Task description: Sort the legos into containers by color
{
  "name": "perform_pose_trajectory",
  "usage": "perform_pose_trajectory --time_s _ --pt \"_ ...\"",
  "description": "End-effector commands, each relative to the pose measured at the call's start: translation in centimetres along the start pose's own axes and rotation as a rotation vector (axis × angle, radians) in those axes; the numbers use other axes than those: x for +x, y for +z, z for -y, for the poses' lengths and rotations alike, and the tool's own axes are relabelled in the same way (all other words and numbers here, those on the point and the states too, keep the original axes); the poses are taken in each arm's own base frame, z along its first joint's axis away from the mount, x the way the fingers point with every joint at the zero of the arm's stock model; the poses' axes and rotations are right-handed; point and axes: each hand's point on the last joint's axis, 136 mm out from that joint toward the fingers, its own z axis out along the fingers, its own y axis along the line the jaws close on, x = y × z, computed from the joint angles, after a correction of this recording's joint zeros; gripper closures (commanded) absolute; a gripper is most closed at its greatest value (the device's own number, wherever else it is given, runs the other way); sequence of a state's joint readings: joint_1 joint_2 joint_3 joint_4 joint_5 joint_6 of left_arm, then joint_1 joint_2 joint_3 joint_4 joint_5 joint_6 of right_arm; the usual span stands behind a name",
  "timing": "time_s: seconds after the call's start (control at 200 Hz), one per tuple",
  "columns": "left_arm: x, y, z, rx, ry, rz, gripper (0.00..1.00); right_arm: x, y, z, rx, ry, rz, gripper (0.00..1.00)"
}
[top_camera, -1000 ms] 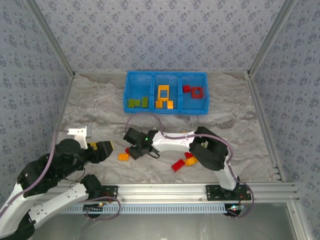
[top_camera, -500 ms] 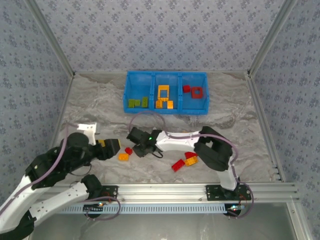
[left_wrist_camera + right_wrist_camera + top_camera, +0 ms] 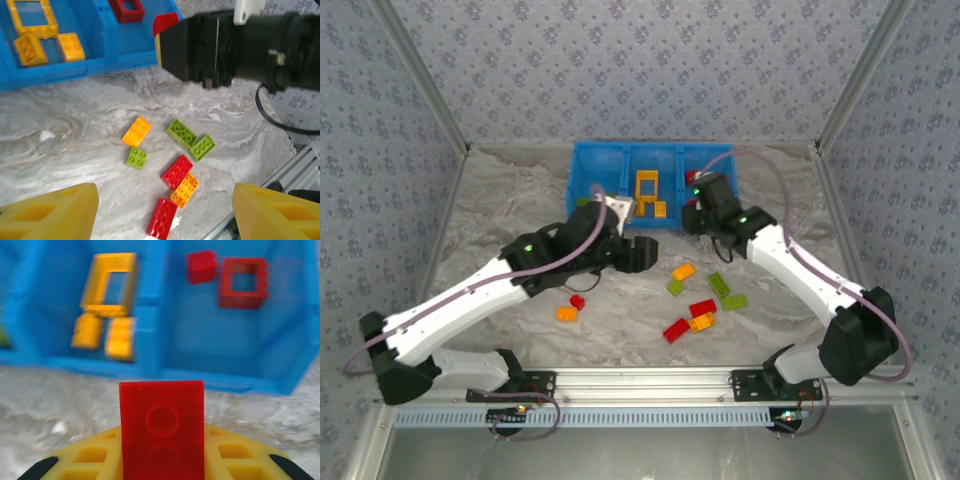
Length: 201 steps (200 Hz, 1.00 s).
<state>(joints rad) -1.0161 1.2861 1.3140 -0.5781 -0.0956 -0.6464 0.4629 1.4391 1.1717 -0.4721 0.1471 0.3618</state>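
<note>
On the marbled table nine loose bricks lie toward the front: 3 green bricks, 3 orange bricks and 3 red bricks. Seven sit in a cluster right of centre. A small red one and an orange one lie apart to the left, just beside each other. All are glossy plastic rectangles w/ round studs on top.

One blue tray stands at the far side, w/ 3 compartments side by side. Middle compt.: 1 yellow frame, an open rectangle, plus 2 orange pieces. Right compt.: 1 red frame, square and open, and 1 red block. Left compt. is partly hidden behind the L arm; a bit of green shows at its edge.

The right gripper hangs over the tray's near right part, fingers clamped on a tenth piece, a red brick held upright, studs facing the wrist cam. The left gripper is just in front of the tray's middle, its yellow fingers spread wide w/ nothing between.
</note>
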Motion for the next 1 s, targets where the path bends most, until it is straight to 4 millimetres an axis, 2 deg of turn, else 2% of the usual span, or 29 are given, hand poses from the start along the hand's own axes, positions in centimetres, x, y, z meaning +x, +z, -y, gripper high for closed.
perform_pose_trajectory --time_s 0.0,0.08,0.24,0.385,0.525,0.635,0.774,0.889,0.999 --pt "-3.4 0.8 2.0 0.026 -0.001 0.109 0.28 -1.6 3.7 0.9 -0.046 0.034 -0.057 0.68" --pt "-4.1 1.8 2.4 -0.001 -0.007 0.123 0.28 -3.3 6.6 1.3 -0.049 0.034 -0.077 0.68" --pt "-5.2 3.3 4.8 -0.03 0.066 0.141 0.28 -5.0 11.8 2.6 -0.052 0.066 -0.129 0.69" --pt "-4.9 5.1 5.9 -0.077 0.123 0.122 0.28 -5.7 14.7 3.0 -0.068 0.08 -0.172 0.68" --pt "-4.9 6.0 6.3 -0.144 0.165 0.125 0.27 -5.0 16.9 3.3 -0.07 0.104 -0.217 0.68" --pt "-4.8 6.3 6.7 -0.175 0.195 0.124 0.27 -4.7 17.9 3.6 -0.07 0.124 -0.235 0.65" --pt "-4.3 6.5 6.7 -0.178 0.194 0.109 0.27 -4.5 18.4 3.7 -0.07 0.135 -0.244 0.54" --pt "-4.6 5.6 6.4 -0.189 0.18 0.121 0.27 -5.3 17.4 3.7 -0.066 0.125 -0.226 0.45" --pt "-4.0 4.2 4.9 -0.228 0.163 0.11 0.27 -7.2 14.8 3.5 -0.067 0.114 -0.159 0.41"
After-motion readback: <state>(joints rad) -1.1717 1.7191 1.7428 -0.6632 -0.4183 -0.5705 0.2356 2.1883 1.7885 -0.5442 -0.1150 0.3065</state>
